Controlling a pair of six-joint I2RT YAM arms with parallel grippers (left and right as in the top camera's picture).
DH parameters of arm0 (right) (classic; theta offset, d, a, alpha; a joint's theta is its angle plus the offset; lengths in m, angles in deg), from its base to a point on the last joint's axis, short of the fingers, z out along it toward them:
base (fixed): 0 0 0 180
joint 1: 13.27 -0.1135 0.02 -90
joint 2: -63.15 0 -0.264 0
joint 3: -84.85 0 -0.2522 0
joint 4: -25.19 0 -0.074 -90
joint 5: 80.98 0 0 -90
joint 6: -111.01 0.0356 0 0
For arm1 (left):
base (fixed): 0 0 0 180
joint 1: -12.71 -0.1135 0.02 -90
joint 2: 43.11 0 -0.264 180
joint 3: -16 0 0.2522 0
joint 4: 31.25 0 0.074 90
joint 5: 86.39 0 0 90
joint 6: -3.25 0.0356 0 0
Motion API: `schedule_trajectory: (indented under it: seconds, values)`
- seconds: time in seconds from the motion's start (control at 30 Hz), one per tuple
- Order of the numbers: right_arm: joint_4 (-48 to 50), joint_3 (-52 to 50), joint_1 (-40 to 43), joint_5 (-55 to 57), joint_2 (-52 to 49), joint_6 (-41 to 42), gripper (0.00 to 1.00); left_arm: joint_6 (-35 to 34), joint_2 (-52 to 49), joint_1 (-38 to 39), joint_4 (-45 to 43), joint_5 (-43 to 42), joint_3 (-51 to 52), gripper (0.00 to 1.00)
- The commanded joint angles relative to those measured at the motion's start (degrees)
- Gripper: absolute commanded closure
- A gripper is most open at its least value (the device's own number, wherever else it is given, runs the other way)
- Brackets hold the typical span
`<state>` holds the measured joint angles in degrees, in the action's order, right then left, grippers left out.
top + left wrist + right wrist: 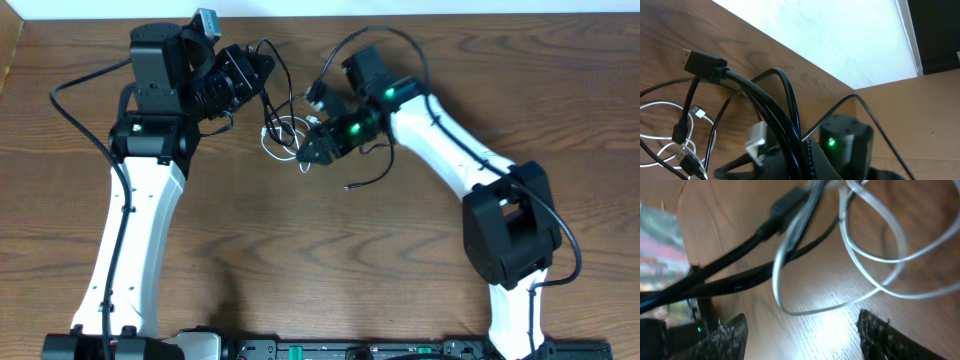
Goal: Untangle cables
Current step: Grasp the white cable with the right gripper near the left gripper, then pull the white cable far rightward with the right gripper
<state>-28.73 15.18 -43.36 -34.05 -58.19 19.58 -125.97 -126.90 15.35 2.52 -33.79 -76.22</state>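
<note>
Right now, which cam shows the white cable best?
Right wrist: the white cable fills the frame up close, loops crossing the black cables, though blurred. Overhead shows its coil in context, but tiny. Left wrist catches only a white plug and part-loops at the lower left.

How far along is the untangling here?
Done: nothing that shows; the white cable and black cables cross in one tangle. In hand: the left tool looks shut on the black cables, lifting them, while the right tool is open over the white loops, holding nothing. Left: pulling every cable free and laying each apart.
</note>
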Motion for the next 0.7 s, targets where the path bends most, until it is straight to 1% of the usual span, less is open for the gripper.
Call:
schedule_trajectory:
  seconds: [0.0,0.17,0.3,0.47,0.6,0.67]
  values:
    - [4.26,-3.39,-0.46,0.24,0.07,0.83,0.37,-0.5,0.7,-0.24,-0.17,-0.96,-0.52,0.93]
    - [15.67,-8.83,-0.72,6.27,0.02,5.29,0.47,-0.5,0.7,-0.24,-0.17,-0.94,-0.52,0.93]
    - [24.98,-12.02,-0.83,6.32,0.02,7.65,0.49,-0.5,0.7,-0.24,-0.15,-0.94,-0.52,0.92]
    - [29.09,-12.39,-1.97,7.69,-0.31,7.82,0.5,-0.5,0.7,-0.24,0.07,-0.94,-0.52,0.92]
    - [31.28,-12.39,-2.78,10.6,-0.31,7.78,0.53,-0.5,0.7,-0.24,0.07,-0.94,-0.52,0.92]
    - [33.05,-12.39,-2.82,10.6,-0.31,7.78,0.58,-0.5,0.7,-0.24,0.09,-0.94,-0.52,0.92]
